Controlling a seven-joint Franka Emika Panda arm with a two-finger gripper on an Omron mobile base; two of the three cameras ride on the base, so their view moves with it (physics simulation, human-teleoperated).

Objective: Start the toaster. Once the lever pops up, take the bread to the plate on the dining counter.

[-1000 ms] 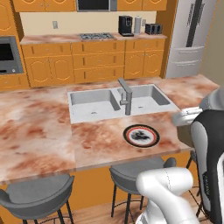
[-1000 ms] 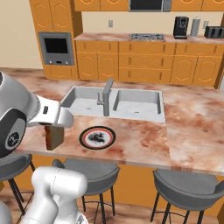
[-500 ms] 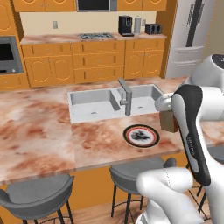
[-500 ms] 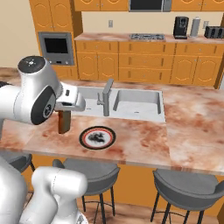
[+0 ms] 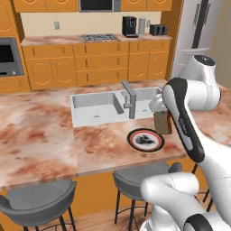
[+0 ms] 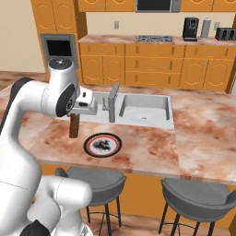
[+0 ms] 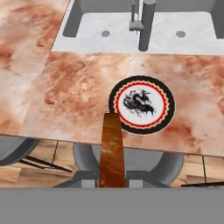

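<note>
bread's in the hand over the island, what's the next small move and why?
Probably ease the hand forward until the bread sits over the plate, then lower. The slice hangs edge-on, gripped, above the dining counter just short of the plate's rim, and the plate has nothing on it.

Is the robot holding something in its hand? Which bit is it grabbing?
Yes, the hand holds the bread on edge, pinched by its crust at one end. The rest of the slice sticks out toward the plate.
</note>
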